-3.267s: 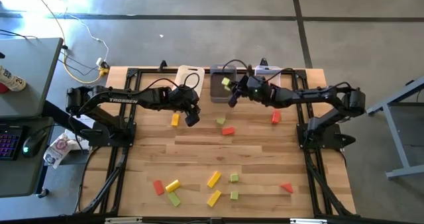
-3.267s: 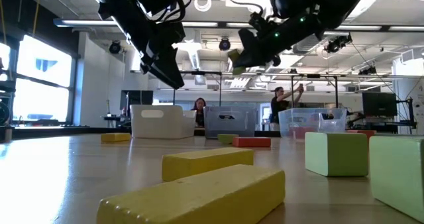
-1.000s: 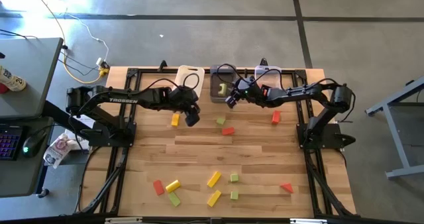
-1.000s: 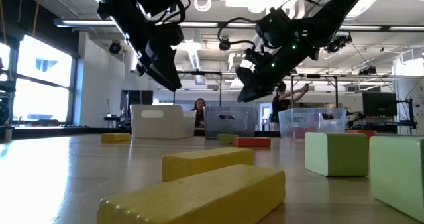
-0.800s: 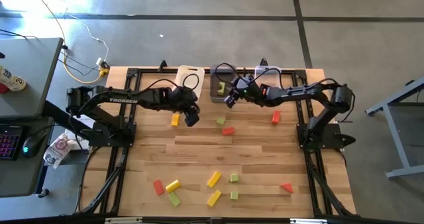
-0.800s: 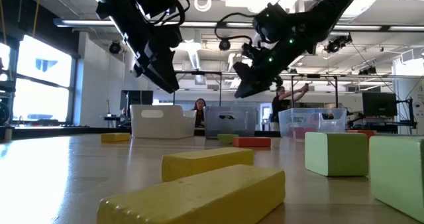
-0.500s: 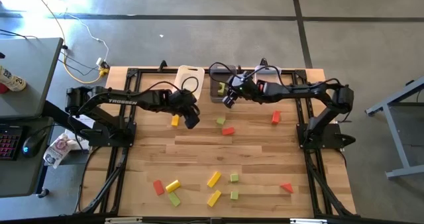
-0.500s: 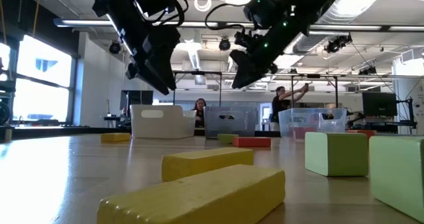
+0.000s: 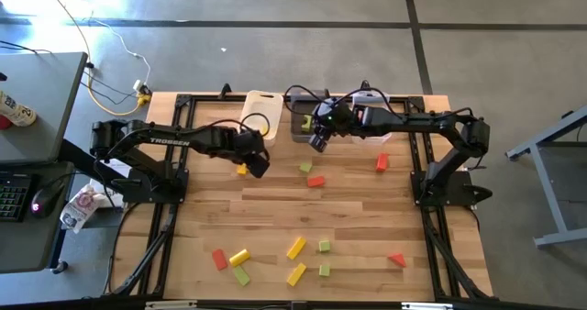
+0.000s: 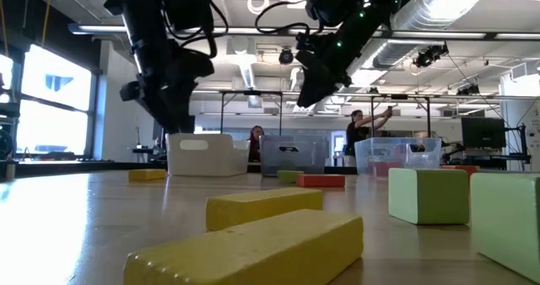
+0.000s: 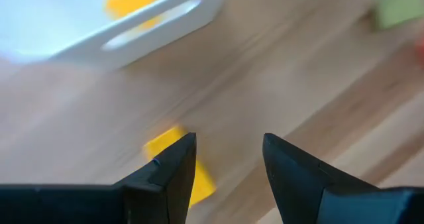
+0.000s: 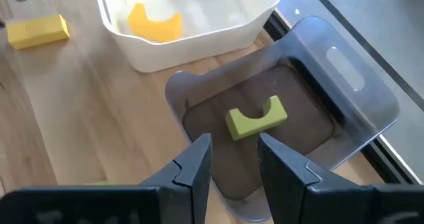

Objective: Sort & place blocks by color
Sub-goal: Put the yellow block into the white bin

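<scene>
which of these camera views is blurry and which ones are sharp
Left wrist view: motion-smeared, the yellow block and white bin soft. Right wrist view: crisp on the green arch block. Low view: nearest yellow block soft, windows glaring.

The table (image 9: 275,214) is light wood with a stripe pattern of planks. Three bins stand at its far edge: a white bin (image 12: 199,35), a grey bin (image 12: 311,65) and a clear bin (image 10: 396,154). In the white bin lies a yellow block (image 12: 154,22), in the grey bin a light green block (image 12: 256,118). Other blocks on the table are yellow (image 9: 294,248), light green (image 9: 324,246) and red (image 9: 315,181). Both arms are black.
</scene>
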Motion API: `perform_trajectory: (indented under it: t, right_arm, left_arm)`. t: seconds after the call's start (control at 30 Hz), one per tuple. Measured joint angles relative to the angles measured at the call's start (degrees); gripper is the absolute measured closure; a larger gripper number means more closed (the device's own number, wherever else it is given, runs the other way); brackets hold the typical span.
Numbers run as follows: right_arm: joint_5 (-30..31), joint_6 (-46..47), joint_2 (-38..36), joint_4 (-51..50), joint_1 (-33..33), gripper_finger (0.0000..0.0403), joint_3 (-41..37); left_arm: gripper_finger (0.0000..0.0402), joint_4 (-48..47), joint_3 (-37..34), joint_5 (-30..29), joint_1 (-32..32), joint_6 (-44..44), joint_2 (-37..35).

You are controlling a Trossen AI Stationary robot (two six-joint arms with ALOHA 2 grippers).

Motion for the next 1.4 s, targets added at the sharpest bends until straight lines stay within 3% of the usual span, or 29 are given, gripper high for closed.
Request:
perform_trajectory:
  t: [0.23, 0.63, 0.83, 1.4]
  right_arm:
    - [0.0, -0.13, 0.0, -0.99, 0.0, 0.0292, 0.0]
    - [0.55, -1.67, 0.0, -1.34, 0.31, 0.0292, 0.01]
    - [0.88, -2.35, 0.01, -1.35, 0.68, 0.0292, 0.0]
    - [0.79, -2.08, 0.0, -1.41, 1.27, 0.0292, -0.01]
  left_arm:
    - [0.0241, -5.32, 0.0, -0.78, 0.0, -7.55, 0.0]
    - [0.0241, -4.17, -4.41, -0.49, 0.0, -19.28, 0.02]
    - [0.0241, 1.17, -6.01, -0.25, -0.07, -19.81, 0.02]
    - [0.0241, 0.71, -6.08, -4.76, -3.85, -22.94, 2.96]
